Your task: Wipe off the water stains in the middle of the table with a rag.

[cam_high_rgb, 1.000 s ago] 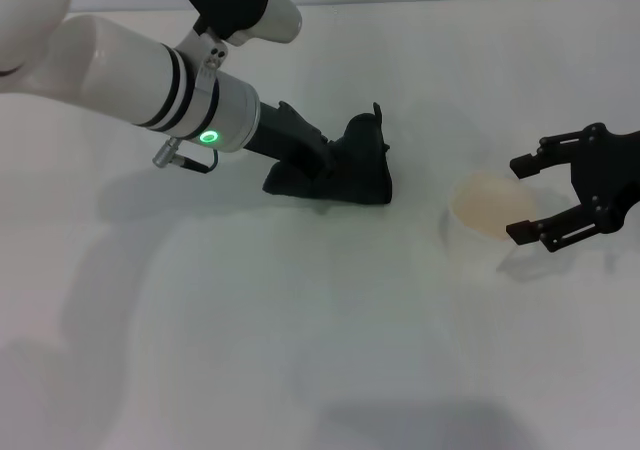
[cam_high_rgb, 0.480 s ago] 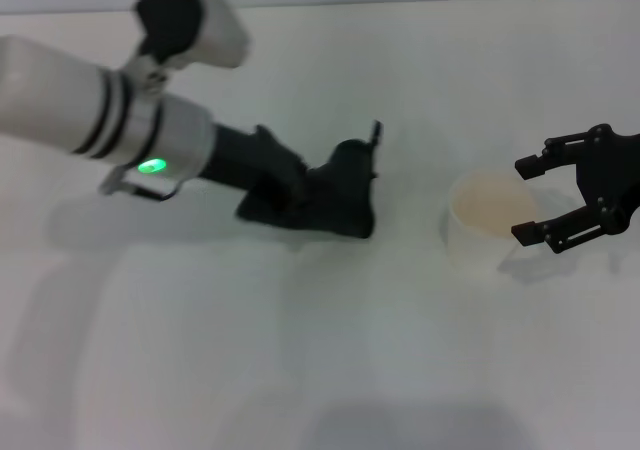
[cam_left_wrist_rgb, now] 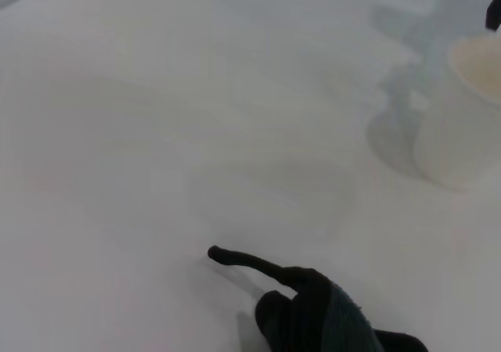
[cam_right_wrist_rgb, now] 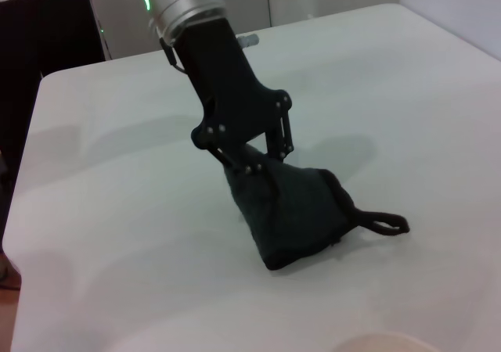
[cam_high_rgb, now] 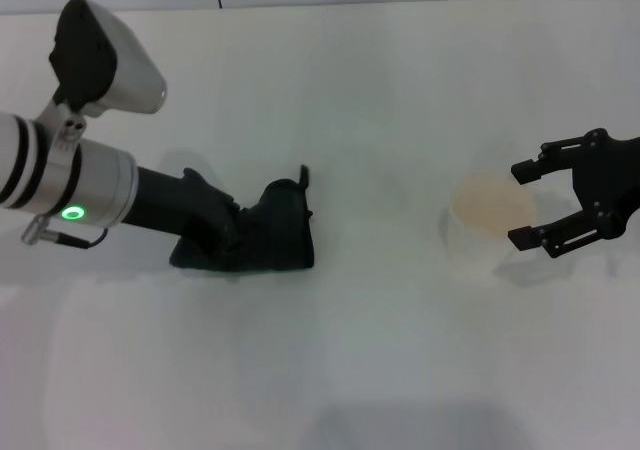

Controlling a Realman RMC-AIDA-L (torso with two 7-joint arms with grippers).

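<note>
The dark, lumpy cloth rag (cam_high_rgb: 270, 238) is clamped by the left gripper (cam_high_rgb: 228, 242) and pressed on the white matte table (cam_high_rgb: 350, 370), left of centre; no stain is apparently left, so lifting is indicated.

**Black on white, with a pale amber tint**

Plain matte white across the surface (cam_high_rgb: 330, 370), broken only by soft grey shadows. Dark black-green on the rag (cam_high_rgb: 272, 242), with a greyish sheen in the left wrist view. Black on the left gripper (cam_high_rgb: 215, 232), behind it a white and silver arm with black bands and a glowing green light. Black too on the right gripper (cam_high_rgb: 528, 203). Whitish, translucent on the cup (cam_high_rgb: 488, 222), faintly orange-tan inside.
</note>
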